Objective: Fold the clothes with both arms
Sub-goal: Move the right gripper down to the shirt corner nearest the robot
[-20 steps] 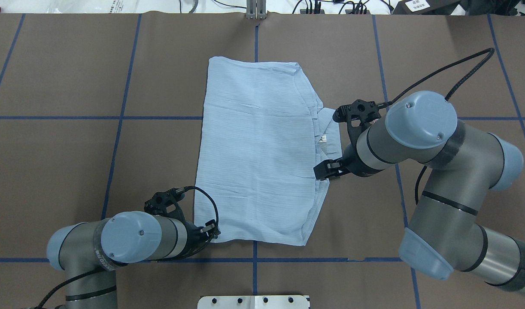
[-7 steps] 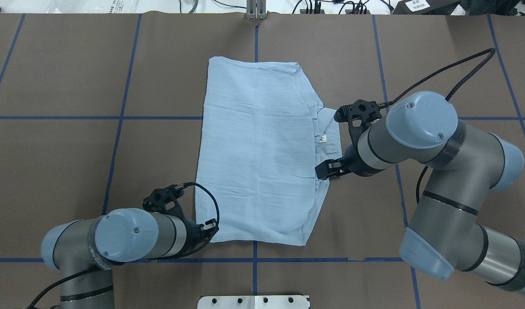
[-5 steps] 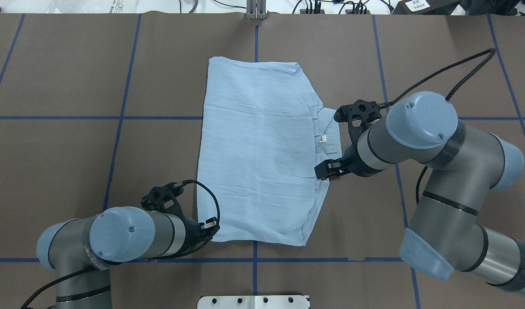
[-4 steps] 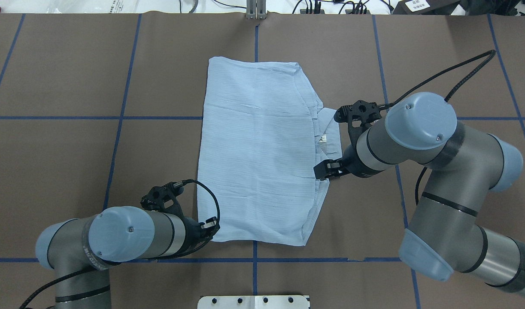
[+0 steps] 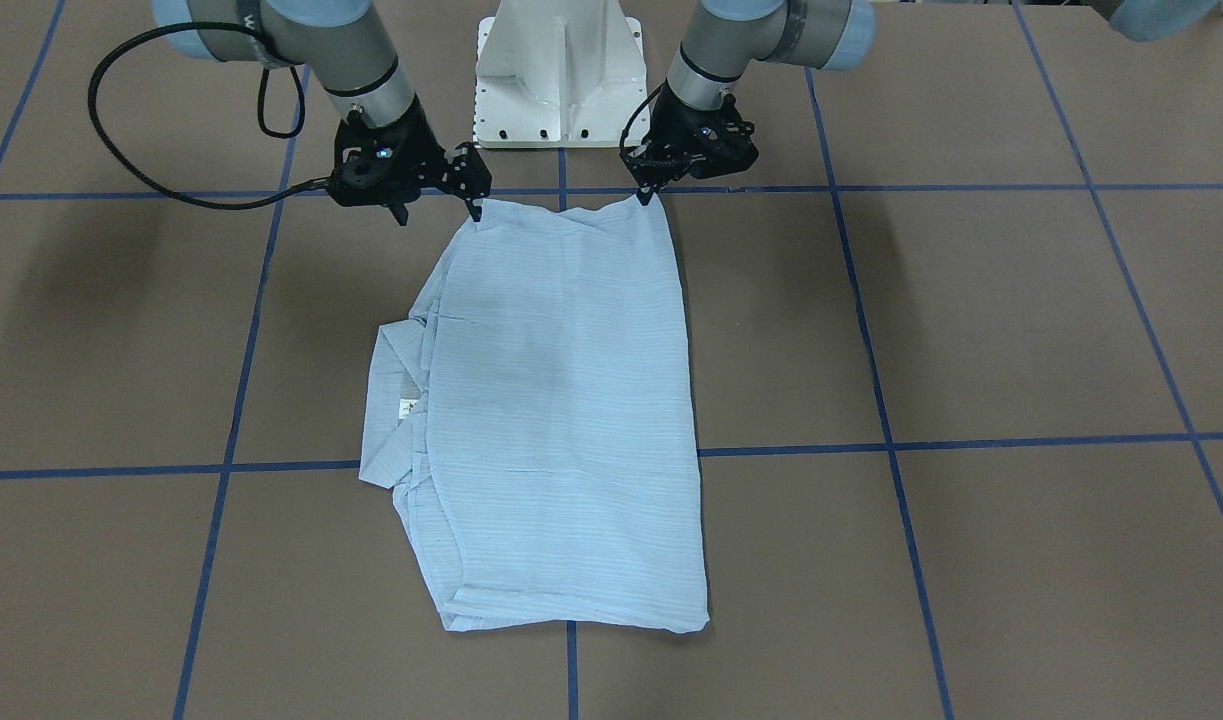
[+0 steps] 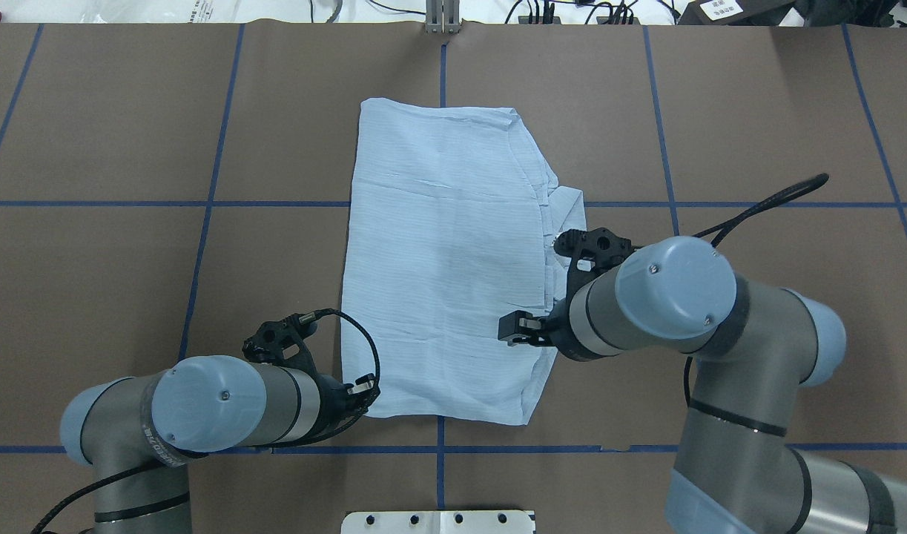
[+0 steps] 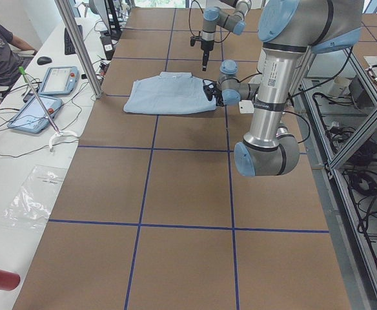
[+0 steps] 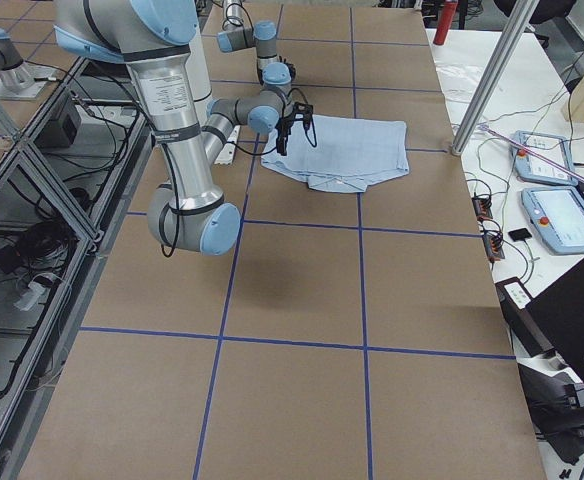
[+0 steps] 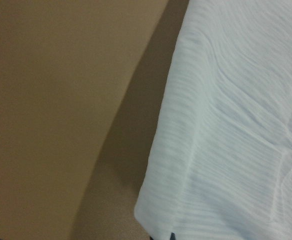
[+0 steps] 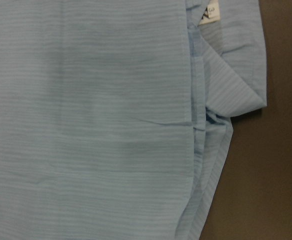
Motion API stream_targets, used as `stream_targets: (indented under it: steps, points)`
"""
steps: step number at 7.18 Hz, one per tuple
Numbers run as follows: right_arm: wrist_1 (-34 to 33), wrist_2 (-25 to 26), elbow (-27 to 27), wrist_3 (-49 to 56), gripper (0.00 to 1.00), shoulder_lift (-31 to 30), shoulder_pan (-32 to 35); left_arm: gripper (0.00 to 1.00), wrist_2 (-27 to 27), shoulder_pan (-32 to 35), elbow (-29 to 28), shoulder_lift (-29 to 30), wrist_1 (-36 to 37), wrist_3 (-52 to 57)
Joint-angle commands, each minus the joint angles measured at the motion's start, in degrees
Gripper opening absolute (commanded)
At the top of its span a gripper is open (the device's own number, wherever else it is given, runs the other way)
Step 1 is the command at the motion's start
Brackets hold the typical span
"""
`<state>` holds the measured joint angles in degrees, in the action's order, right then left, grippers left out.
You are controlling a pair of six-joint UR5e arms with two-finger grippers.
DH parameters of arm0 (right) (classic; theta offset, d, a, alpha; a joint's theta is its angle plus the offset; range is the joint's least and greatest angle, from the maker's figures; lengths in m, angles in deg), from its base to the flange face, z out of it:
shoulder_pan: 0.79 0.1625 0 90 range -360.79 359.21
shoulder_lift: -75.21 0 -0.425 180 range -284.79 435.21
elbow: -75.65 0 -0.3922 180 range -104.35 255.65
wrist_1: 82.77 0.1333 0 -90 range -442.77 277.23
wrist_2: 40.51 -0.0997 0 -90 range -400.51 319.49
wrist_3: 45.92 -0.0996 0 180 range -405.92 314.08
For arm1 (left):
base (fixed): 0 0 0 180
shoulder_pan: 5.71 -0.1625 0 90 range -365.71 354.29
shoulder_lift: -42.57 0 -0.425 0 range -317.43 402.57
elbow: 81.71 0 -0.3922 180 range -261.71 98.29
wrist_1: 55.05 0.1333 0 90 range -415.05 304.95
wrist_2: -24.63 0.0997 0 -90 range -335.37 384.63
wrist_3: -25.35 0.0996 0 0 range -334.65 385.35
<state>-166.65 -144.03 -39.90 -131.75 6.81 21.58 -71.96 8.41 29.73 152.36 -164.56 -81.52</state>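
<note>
The light blue, faintly striped button-up shirt (image 6: pixel 438 259) lay folded flat on the brown table (image 6: pixel 127 259), just ahead of the white pedestal base (image 5: pixel 561 70). The left gripper sat at one of its base-side corners and the right was still moving toward the other, probably to lift that edge together. The black right gripper (image 5: pixel 439 205) was spread wide and held nothing. The black left gripper (image 5: pixel 648 193) looked nearly closed, but I could not tell whether it gripped cloth. The table ran on well beyond the shirt's edge farthest from the base.

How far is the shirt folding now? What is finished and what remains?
Done: the shirt lies flat as a narrow rectangle, no sleeve sticking out, collar showing at one side. In hand: the left gripper is at one of the two corners nearest the robot, the right gripper is still moving toward the other; whether the left one grips is unclear, the right one is open and empty. Remaining: probably folding that edge over toward the far edge.
</note>
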Motion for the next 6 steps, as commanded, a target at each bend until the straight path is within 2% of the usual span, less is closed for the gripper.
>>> stream_targets:
  steps: [1,3,4,6]
  points:
    - [-1.8,4.9,1.5,-16.4,1.0,1.5,-4.6,0.0,0.0,0.1,0.0,0.0,0.0,0.0]
    - [-5.8,7.5,3.3,-29.1,1.0,3.7,-7.0,0.0,0.0,0.1,0.1,0.1,0.0,0.0]
    - [-6.3,9.2,5.0,-31.6,1.0,5.4,-8.2,0.0,0.1,0.1,0.1,0.1,0.1,0.0]
    - [-7.8,9.3,7.8,-33.9,1.0,6.9,-9.3,0.0,0.0,0.1,0.1,0.1,0.1,0.0]
